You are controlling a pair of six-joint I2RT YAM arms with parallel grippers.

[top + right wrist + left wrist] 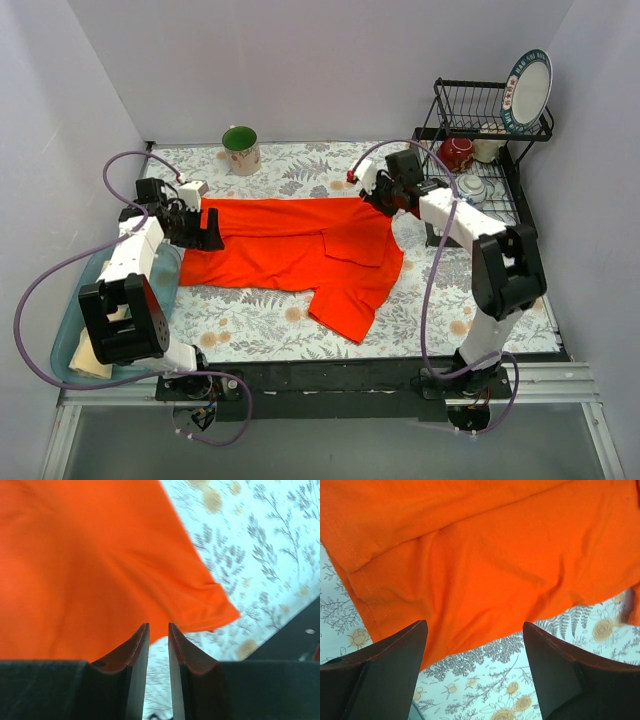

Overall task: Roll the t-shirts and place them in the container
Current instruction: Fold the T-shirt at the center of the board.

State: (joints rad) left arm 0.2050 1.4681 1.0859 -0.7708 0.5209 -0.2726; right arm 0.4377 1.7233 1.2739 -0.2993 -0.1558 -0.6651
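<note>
The bright orange-red t-shirt (290, 250) lies spread on the floral tablecloth, with its right part folded over and one sleeve pointing toward the front. My left gripper (210, 232) hovers at the shirt's left edge. In the left wrist view it (475, 625) is wide open and empty above the shirt's hem (485, 555). My right gripper (383, 200) is at the shirt's far right corner. In the right wrist view it (158, 625) has only a narrow gap with nothing in it, and the shirt (85, 565) lies just beyond. The pale cream-yellow t-shirt (88, 352) sits in a bin at the front left.
A blue bin (90, 275) stands at the table's left edge beside the left arm. A green mug (241, 149) stands at the back. A black dish rack (480, 130) with a plate (528, 90) and a red pot (458, 152) stands at the back right.
</note>
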